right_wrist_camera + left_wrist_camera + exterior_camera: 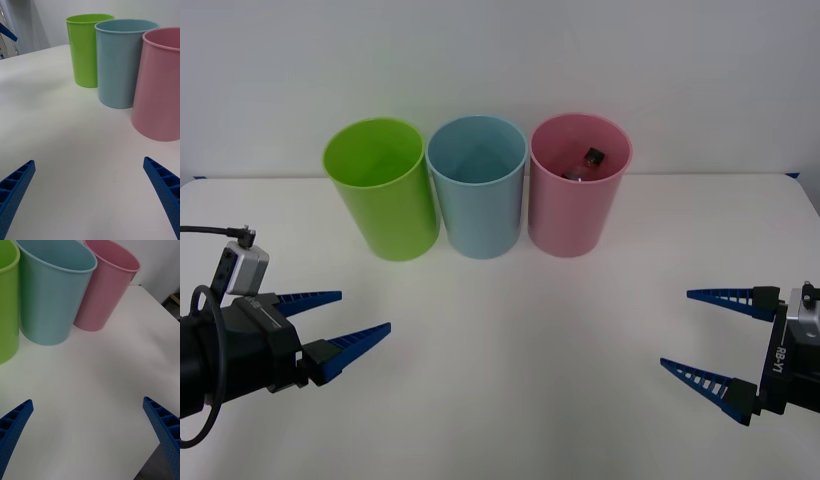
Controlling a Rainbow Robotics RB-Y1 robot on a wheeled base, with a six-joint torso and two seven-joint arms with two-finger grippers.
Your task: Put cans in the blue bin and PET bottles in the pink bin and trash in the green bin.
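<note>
Two grippers: left gripper (332, 323) low at the near left, fingers spread wide, nothing held; right gripper (712, 341) low at the near right, likewise spread and empty.
Table (510, 330): white, bare between the fingers and the bins.
Bins: green bin (380, 190) far left, blue bin (477, 188) middle, pink bin (578, 188) right; a tight row, possibly touching.
PET bottle (588, 162): black cap showing inside the pink bin, lying against its wall.
Step in hand, by judgement: sorting looks finished; best to keep both arms low and back, well apart from the bins.
</note>
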